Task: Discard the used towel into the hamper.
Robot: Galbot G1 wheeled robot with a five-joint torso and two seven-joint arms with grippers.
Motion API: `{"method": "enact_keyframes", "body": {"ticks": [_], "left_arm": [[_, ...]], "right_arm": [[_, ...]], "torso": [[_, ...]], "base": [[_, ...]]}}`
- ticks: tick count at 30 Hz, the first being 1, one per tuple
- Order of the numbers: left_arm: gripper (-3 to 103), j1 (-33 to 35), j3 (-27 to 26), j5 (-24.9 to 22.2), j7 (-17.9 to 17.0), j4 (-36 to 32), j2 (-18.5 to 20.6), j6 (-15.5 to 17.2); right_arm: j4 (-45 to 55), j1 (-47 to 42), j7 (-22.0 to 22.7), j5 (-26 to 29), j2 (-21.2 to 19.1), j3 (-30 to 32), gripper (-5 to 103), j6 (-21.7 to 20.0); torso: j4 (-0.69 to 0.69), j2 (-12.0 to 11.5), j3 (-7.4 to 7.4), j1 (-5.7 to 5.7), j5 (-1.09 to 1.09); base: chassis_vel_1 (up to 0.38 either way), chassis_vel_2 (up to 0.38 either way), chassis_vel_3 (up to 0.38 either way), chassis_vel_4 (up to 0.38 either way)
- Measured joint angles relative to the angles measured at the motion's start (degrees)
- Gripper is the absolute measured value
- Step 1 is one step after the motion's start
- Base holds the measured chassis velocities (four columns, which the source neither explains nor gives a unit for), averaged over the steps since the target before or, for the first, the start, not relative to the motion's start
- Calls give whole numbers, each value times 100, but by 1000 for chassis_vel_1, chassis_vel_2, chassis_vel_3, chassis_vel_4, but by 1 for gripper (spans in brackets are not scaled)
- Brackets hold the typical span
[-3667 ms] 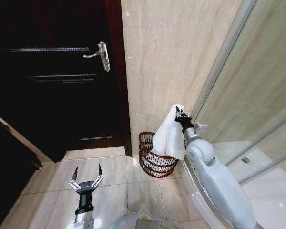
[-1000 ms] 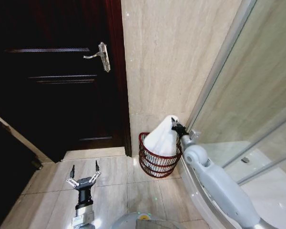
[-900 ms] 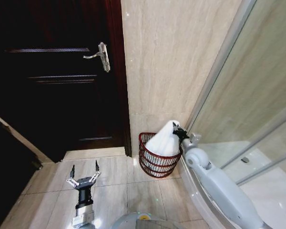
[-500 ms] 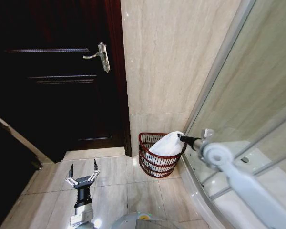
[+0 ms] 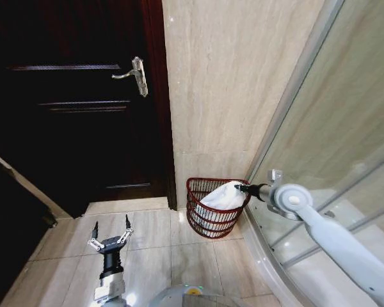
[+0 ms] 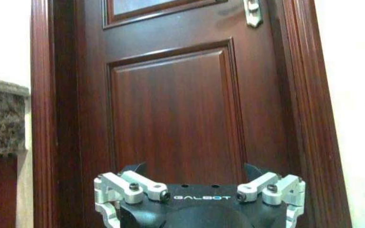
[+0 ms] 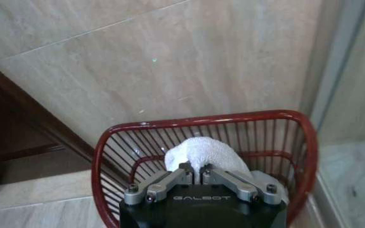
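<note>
- Over the hamper's rim, on the side nearest the glass shower screen, the right gripper has its two fingers pressed together on a fold of the white towel.
- From the right wrist view the fingers meet with a bump of towel pinched just beyond their tips, inside the red hoop of the hamper.
- Most of the towel lies heaped within the hamper, its bulk resting on the slats on the shower-screen side and rising about level with the rim.
- Behind the hamper stands a beige tiled wall; the hamper sits on the floor in the corner where that wall meets the shower screen.
- Beside the hamper, on the side away from the screen, is a dark wooden door with a metal lever handle.
- Well apart from the hamper, low over the pale floor tiles before the door, the left gripper hangs idle with its fingers spread wide and nothing between them.
- Its wrist view faces the door panel, with the gripper body at the near edge.
</note>
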Motion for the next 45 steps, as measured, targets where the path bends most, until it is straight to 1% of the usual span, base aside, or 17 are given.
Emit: {"method": "enact_keyframes", "body": {"ticks": [1, 4, 5, 8, 9, 12, 15, 18, 24, 28, 34, 41, 44, 45], "left_arm": [[100, -11, -1, -1, 0, 47, 1, -23], [100, -29, -18, -34, -1, 173, 11, -77], [100, -29, -18, -34, -1, 173, 11, -77], [100, -50, -55, -132, 0, 181, 20, -85], [100, -50, -55, -132, 0, 181, 20, -85], [100, -101, -99, -202, 4, 171, 74, -52], [100, -108, -104, -239, -1, 157, 104, -23], [100, -109, -133, -280, -5, 153, 105, -11], [100, -140, -153, -334, -47, 245, 108, -23], [100, -155, -156, -346, -74, 272, 86, -35], [100, -144, -185, -379, -87, 296, 76, -62], [100, -112, -276, -448, -94, 318, 102, -82], [100, -163, -302, -488, -93, 332, 72, -77], [100, -163, -302, -488, -93, 332, 72, -77]], "right_arm": [[-32, 113, 44, 35, 39, -112, 3, 0], [-230, 655, 380, 447, 172, -731, 3, 0], [-230, 655, 380, 447, 172, -731, 3, 0], [-550, 1041, 639, 729, 310, -1235, 3, 0], [-550, 1041, 639, 729, 310, -1235, 3, 0], [-943, 1390, 861, 1081, 501, -1634, 3, 0], [-1143, 1538, 947, 1247, 584, -1789, 3, 0], [-1482, 1844, 1119, 1589, 712, -2021, 3, 0], [-1869, 2246, 1276, 1893, 864, -2354, 3, 2], [-2016, 2292, 1318, 1930, 957, -2522, 3, 6], [-2198, 2167, 1315, 1839, 1117, -2582, 3, 13], [-2464, 2054, 1169, 1595, 1308, -2612, 3, 17], [-2707, 2054, 1076, 1463, 1485, -2625, 3, 19], [-2707, 2054, 1076, 1463, 1485, -2625, 3, 19]], "torso": [[0, 0, 0, 0, 0], [1, 0, 0, 0, -2], [1, 0, 0, 0, -2], [1, 0, 0, 0, 0], [1, 0, 0, 0, 0], [1, 0, 0, 0, 0], [1, 0, 0, 0, 0], [1, 0, 0, 0, -1], [0, 0, 0, 0, -1], [1, 0, 0, 0, 0], [1, 0, 0, 0, 1], [0, 0, 0, 0, 0], [1, 0, 0, 0, 0], [1, 0, 0, 0, 0]], "base": [[0, 0, 0, 0], [0, 0, 0, 0], [0, 0, 0, 0], [0, 0, 0, 0], [0, 0, 0, 0], [0, 0, 0, 0], [0, 0, 0, 0], [0, 0, 0, 0], [0, 0, 0, 0], [0, 0, 0, 0], [0, 0, 0, 0], [0, 0, 0, 0], [0, 0, 0, 0], [0, 0, 0, 0]]}}
